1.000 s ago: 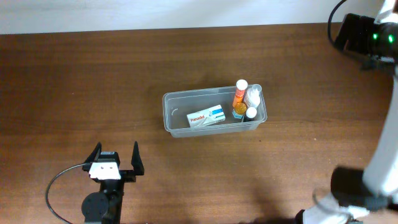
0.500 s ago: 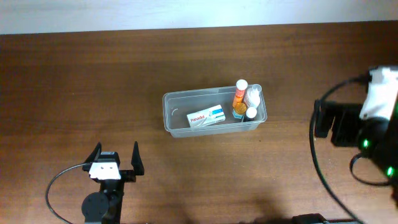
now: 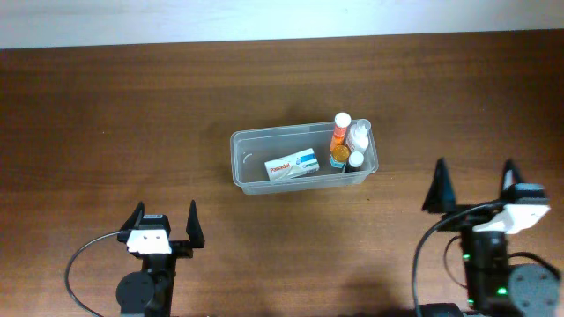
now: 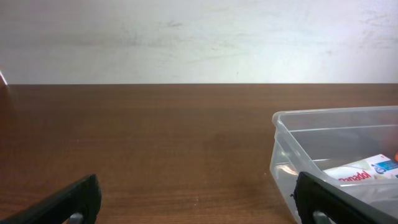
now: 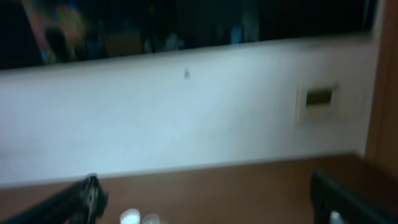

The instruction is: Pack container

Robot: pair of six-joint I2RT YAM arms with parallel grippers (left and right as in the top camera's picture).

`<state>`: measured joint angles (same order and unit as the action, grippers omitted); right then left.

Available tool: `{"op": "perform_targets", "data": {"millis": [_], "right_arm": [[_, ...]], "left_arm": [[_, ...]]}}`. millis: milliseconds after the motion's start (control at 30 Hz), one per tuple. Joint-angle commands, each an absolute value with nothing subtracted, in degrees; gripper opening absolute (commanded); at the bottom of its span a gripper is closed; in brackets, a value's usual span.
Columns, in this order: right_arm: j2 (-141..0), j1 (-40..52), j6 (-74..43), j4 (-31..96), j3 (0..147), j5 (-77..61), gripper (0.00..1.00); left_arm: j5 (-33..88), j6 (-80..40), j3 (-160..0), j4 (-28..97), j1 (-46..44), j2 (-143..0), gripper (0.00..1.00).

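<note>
Dark wood-grain table (image 3: 106, 106) | clear rounded plastic container (image 3: 251, 157) | left gripper (image 3: 166, 213), right gripper (image 3: 473, 176): spread wide, empty

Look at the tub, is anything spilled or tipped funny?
Nothing stands out. The Panadol box lies inside the container, the bottles sit bunched at its right end, and nothing has spilled onto the table.

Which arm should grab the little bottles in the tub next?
Probably the right. The bottles stand at the right end of the tub, nearer the open right gripper than the open left gripper.
</note>
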<state>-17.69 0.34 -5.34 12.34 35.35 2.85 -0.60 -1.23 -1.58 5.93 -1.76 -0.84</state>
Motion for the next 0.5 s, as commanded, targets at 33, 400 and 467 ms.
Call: {"op": "perform_targets", "data": {"millis": [33, 400, 467], "right_arm": [[-9.37, -0.08, -4.71, 3.68, 21.34, 1.69, 0.98], [-0.19, -0.05, -4.73, -1.13, 5.76, -1.43, 0.98], [-0.19, -0.08, -4.71, -1.15, 4.62, -1.5, 0.98]], "left_arm": [[-0.36, -0.34, -1.06, 5.69, -1.98, -0.34, 0.99], [-0.36, -0.34, -1.06, 5.69, -1.98, -0.34, 0.99], [-0.36, -0.34, -1.06, 5.69, -1.98, -0.34, 0.99]]}}
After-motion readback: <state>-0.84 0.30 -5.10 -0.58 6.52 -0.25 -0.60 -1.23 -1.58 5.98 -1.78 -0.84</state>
